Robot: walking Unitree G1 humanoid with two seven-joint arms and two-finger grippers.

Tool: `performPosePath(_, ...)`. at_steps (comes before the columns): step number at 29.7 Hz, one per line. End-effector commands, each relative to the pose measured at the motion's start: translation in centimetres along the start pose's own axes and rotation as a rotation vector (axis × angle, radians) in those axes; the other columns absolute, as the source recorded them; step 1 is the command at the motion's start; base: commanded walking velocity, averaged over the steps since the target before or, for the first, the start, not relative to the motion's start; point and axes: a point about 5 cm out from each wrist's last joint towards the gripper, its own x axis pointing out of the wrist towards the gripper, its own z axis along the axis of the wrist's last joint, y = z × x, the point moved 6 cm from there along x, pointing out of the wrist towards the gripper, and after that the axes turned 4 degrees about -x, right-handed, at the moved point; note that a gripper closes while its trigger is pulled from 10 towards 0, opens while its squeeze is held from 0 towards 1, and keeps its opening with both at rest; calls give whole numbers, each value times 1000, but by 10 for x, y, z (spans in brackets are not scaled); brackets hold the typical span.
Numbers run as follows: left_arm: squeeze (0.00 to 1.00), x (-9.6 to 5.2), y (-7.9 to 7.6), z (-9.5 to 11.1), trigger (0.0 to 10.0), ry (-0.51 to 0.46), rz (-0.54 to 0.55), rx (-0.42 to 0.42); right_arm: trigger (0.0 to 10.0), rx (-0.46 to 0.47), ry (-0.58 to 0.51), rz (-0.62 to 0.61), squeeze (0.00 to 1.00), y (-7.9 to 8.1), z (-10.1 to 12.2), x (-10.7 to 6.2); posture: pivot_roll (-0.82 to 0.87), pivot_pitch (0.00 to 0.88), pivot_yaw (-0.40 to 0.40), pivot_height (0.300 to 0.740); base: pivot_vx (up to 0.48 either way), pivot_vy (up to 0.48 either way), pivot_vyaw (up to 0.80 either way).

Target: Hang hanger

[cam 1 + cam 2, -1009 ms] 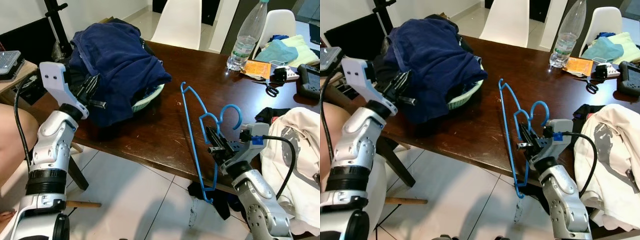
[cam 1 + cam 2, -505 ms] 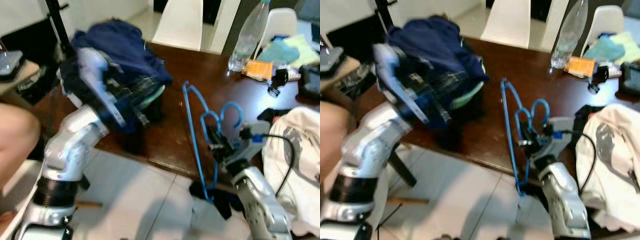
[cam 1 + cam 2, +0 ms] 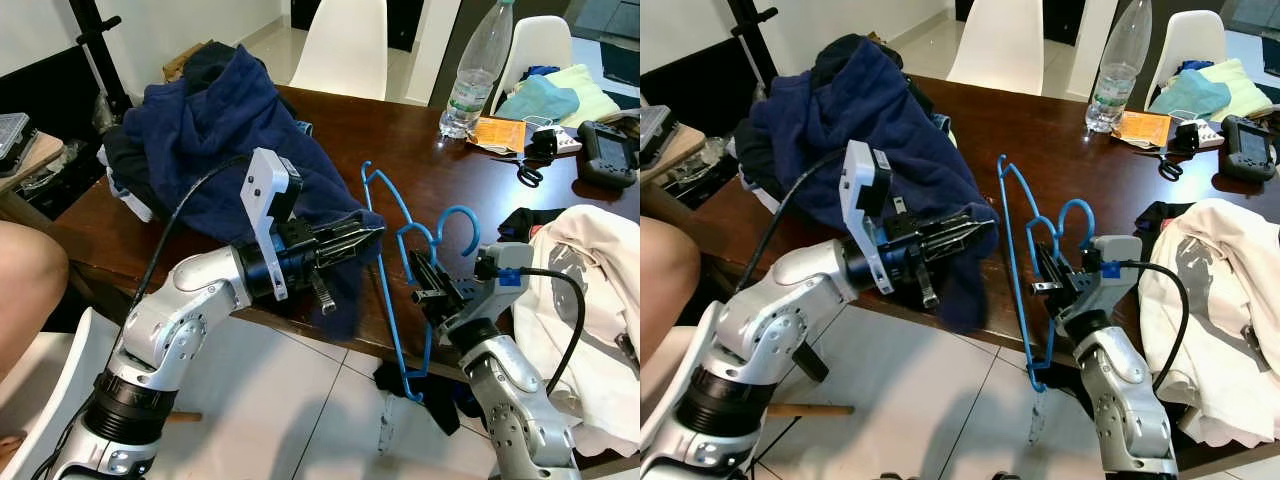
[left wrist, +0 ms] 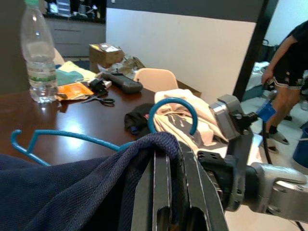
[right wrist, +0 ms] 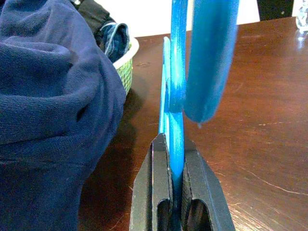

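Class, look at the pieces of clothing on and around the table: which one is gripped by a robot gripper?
The navy blue garment: the left gripper pinches its edge, pulling it toward the blue hanger. The cream shirt lies untouched.

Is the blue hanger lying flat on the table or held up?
Held up. The right gripper is shut on the blue hanger near its hook, frame standing on edge, its lower end hanging past the table edge.

I see the garment [image 3: 215,130] heaped on the desk [image 3: 410,160] to my left; hanger [image 3: 395,250] right of it; water bottle [image 3: 470,70] behind, scissors [image 3: 527,172] beside.
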Motion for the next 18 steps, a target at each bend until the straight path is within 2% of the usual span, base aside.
performPosePath(1,0,-2,11,-4,10000,29,63,4,10000,-5,19,-5,0,-1,-7,-1,57,153,8,740,0,0,0)
performPosePath(2,0,-2,18,-13,10000,67,106,16,10000,-7,20,-5,0,-1,-7,-1,56,150,5,740,0,0,0)
performPosePath(3,0,-2,18,-13,10000,67,106,16,10000,-7,20,-5,0,-1,-7,-1,56,150,5,740,0,0,0)
performPosePath(4,0,-1,20,-27,10000,121,130,40,10000,-9,20,-4,0,-1,-7,-1,52,151,5,740,0,0,0)
performPosePath(5,0,-1,20,-27,10000,121,130,40,10000,-9,20,-4,0,-1,-7,-1,52,151,5,740,0,0,0)
performPosePath(6,0,0,21,-40,10000,176,139,75,10000,-11,21,-3,0,-2,-7,-1,50,151,5,740,0,0,0)
performPosePath(7,0,0,19,-53,10000,229,139,106,10000,-13,22,-3,0,-2,-7,-1,48,151,6,740,0,0,0)
performPosePath(12,0,-1,15,-69,10000,307,119,171,10000,-16,24,-3,0,-2,-7,-1,48,150,6,740,0,0,0)
performPosePath(14,0,-5,9,-86,10000,390,78,236,10000,-18,27,-5,0,-3,-8,-2,49,150,7,740,0,0,0)
performPosePath(16,0,-6,6,-91,10000,417,56,253,10000,-18,28,-5,0,-3,-8,-2,49,150,7,740,0,0,0)
performPosePath(17,267,-7,3,-95,10000,433,34,256,10000,-18,28,-5,0,-2,-8,-2,50,151,10,740,0,0,0)
performPosePath(18,996,-8,0,-96,10000,438,15,255,10000,-18,28,-5,0,-2,-8,-1,50,151,10,740,0,0,0)
